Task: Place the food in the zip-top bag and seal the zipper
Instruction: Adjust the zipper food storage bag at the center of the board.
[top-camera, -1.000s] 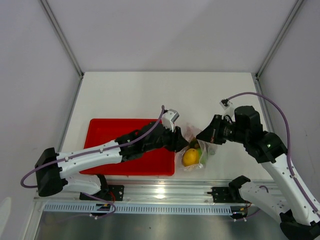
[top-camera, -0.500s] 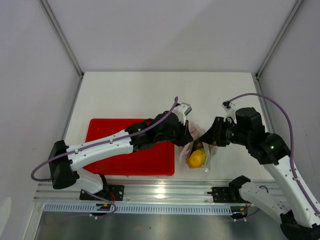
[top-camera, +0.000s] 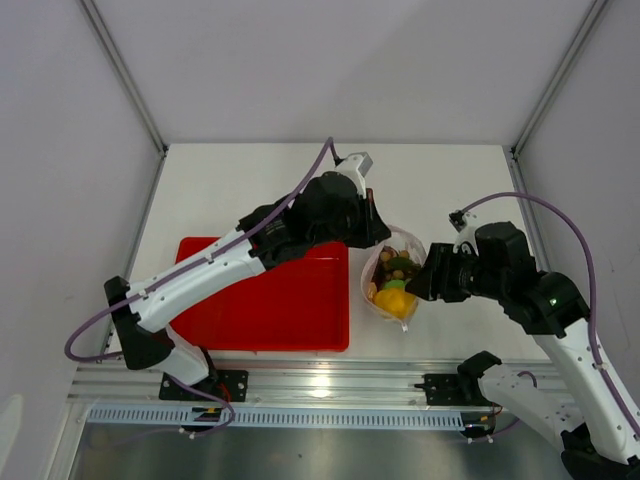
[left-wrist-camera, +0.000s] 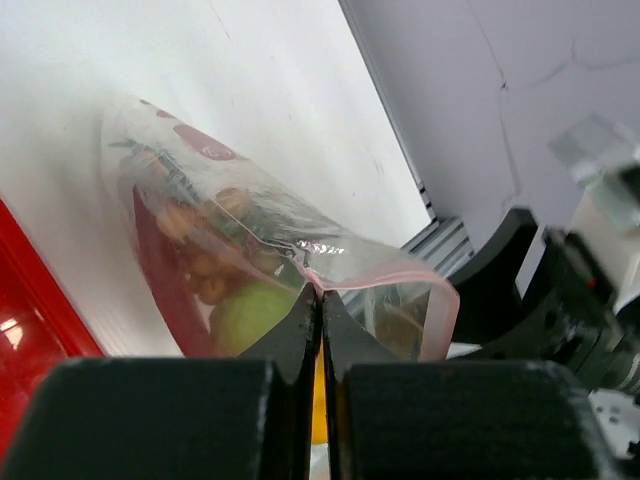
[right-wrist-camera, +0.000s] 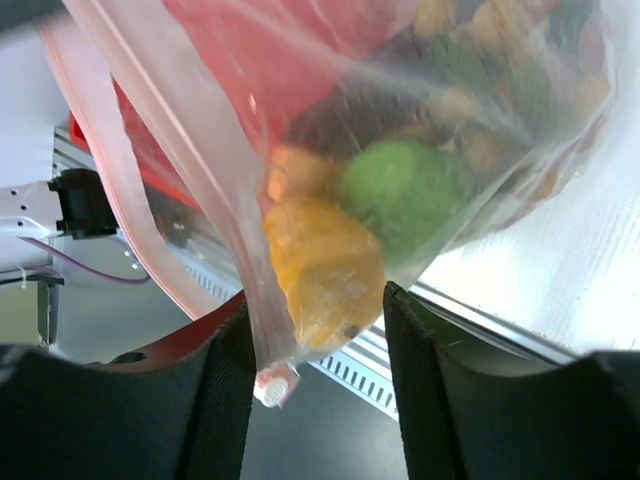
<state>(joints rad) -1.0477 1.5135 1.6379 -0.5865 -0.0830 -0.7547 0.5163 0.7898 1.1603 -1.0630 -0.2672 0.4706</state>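
1. L gripper (left-wrist-camera: 320, 292): jaws pinched tight on the pink zipper (left-wrist-camera: 385, 283) at the bag's mouth.
2. R gripper (right-wrist-camera: 315, 320): jaws apart, w/ the bag's zipper end & yellow-orange ball (right-wrist-camera: 320, 255) between them.
3. Zip-top bag (top-camera: 392, 275) hangs betw. both grippers, just right of the red tray (top-camera: 260, 300).
4. Inside the bag: green ball (right-wrist-camera: 405, 195), tan balls (left-wrist-camera: 205, 265); the rest is blurred.

No text, label, brand or number can be read in any view. A few red marks are seen on the zip-top bag (left-wrist-camera: 200, 145), but they are too blurred to be made out.
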